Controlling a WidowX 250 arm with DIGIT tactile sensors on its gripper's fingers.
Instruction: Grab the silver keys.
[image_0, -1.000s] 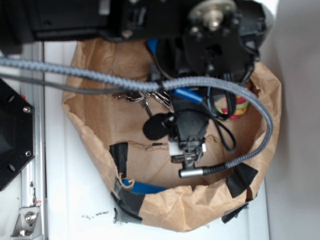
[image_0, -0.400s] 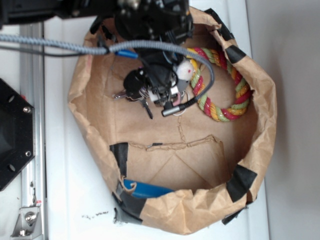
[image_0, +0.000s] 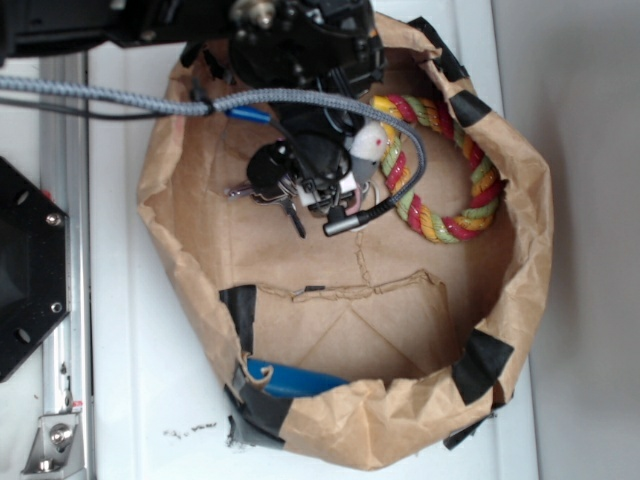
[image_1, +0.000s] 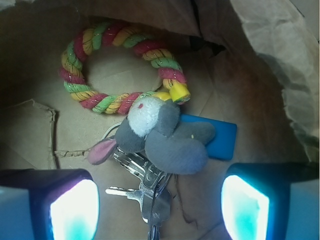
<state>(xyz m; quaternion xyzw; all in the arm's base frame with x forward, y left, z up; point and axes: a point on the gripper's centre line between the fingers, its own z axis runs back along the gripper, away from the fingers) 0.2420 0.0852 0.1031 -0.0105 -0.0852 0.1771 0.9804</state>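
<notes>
A: Where are the keys (image_1: 145, 187)?

B: On the floor of the paper bag (image_0: 520, 290), partly tucked under the grey mouse (image_1: 160, 132). In the wrist view they sit at 6 o'clock from the mouse, between the two fingers (image_1: 75, 210) of the claw (image_1: 160, 210), nearer the left one.

A: And the claw itself?

B: Wide open, holding nothing. Its lit pads stand at either side of the keys, not touching them.

A: What else is close by?

B: A rope ring (image_1: 117, 67) at 11 o'clock from the mouse, its yellow end touching the mouse's head. A blue card (image_1: 217, 140) pokes out from under the mouse at 3 o'clock. From outside, the arm (image_0: 300, 60) covers much of the keys (image_0: 285, 205); the bag rests on the white table (image_0: 130, 380).
</notes>
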